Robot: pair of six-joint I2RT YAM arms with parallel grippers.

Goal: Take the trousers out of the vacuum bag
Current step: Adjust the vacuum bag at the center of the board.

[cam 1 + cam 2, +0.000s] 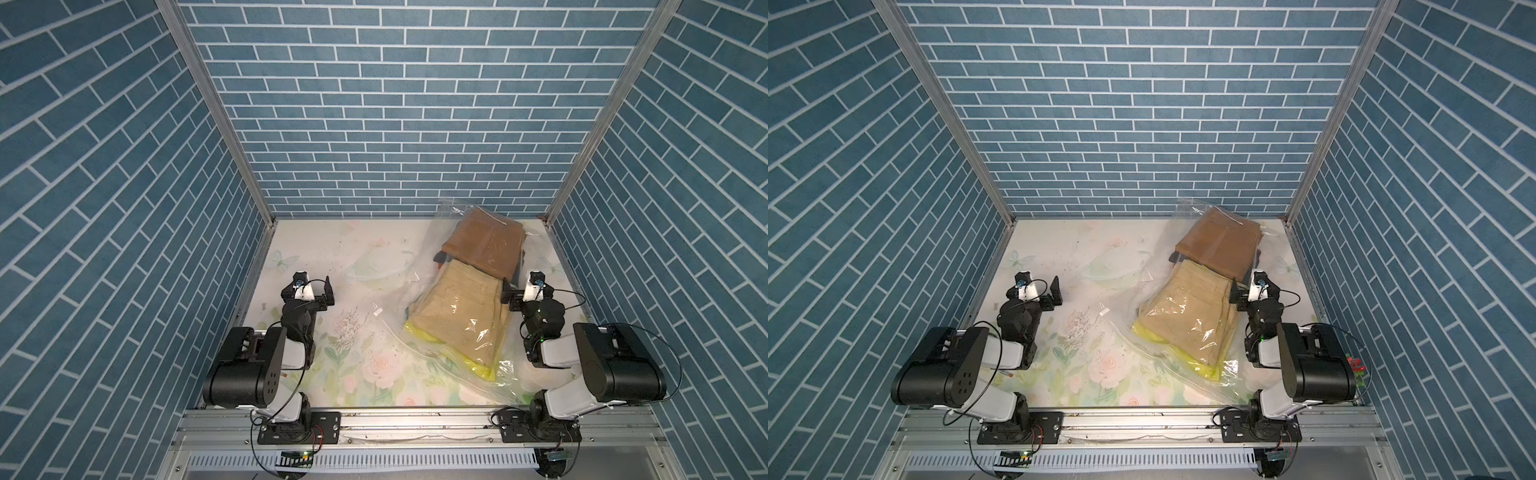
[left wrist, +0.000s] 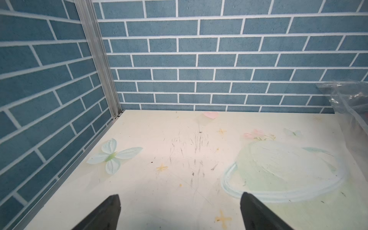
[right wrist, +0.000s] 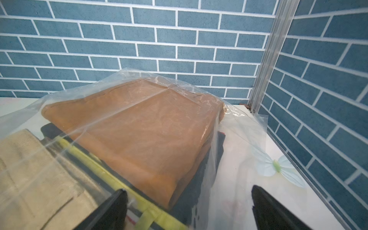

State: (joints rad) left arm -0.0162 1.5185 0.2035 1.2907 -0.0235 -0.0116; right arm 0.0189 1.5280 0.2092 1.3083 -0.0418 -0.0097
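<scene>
We see the vacuum bag [image 1: 415, 286], trousers [image 1: 465, 316] inside, lying diagonally just beside our right claw [image 3: 189, 194]; left claw [image 2: 180, 197] well apart; both gape empty.

The light is bright and even over the pale flower-printed table top [image 1: 365, 257] in both top views. It seems to come from above, because the 2 black-and-white robot arms [image 1: 249, 365] drop only small, soft shadows. White glare spots shine on the big see-through crinkly plastic vacuum bag [image 1: 478, 328]. The blue brick-pattern walls [image 1: 104, 187] lean and bend near the picture edges. In the right wrist view the vacuum bag close to the camera looks milky and blurry, with shiny streaks, and the right gripper [image 3: 187, 201] is fuzzy. The left wrist view is sharp, and thin grey scratches [image 2: 197, 139] show clearly.
</scene>
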